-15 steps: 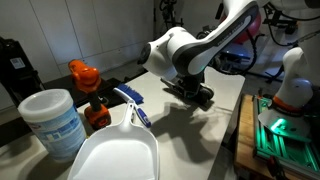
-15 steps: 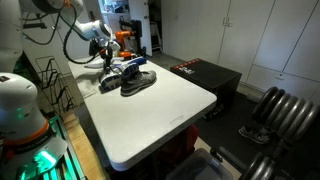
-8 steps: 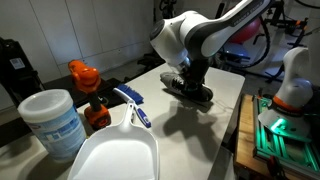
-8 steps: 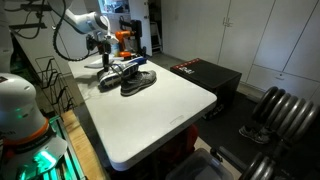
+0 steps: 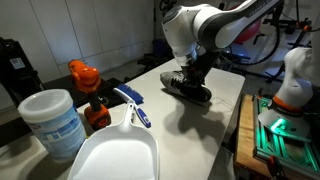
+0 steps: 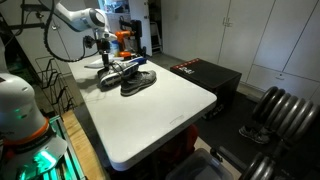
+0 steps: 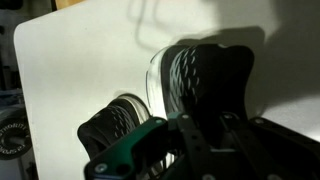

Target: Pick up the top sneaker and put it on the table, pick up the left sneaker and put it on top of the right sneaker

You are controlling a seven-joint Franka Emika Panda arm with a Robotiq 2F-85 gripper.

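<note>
Tool: the black two-finger gripper (image 5: pixel 193 72) on the white arm (image 5: pixel 195 25) hung low over the shoes. Its jaws were partly closed, but I could not tell whether they were pinching a shoe.
Shoes: a huddle of dark fabric sneakers (image 6: pixel 126 78) with pale soles lay touching one another near the arm's end of the table. In that exterior view one seemed to ride on the others.
Wrist view: just under the tool showed a nearer black mesh sneaker (image 7: pixel 205 75), and beside it a second black mesh sneaker (image 7: pixel 112 125). White tabletop showed around both.
Table: the long white smooth-topped table (image 6: pixel 165 115) showed no sneaker lying apart from the huddle.
Done: by my judgement nothing was finished. The top shoe looked at most about to be lifted, and none had been set down alone.
Left: carrying the top shoe to a bare part of the table, then taking the left shoe and laying it on the right one.
</note>
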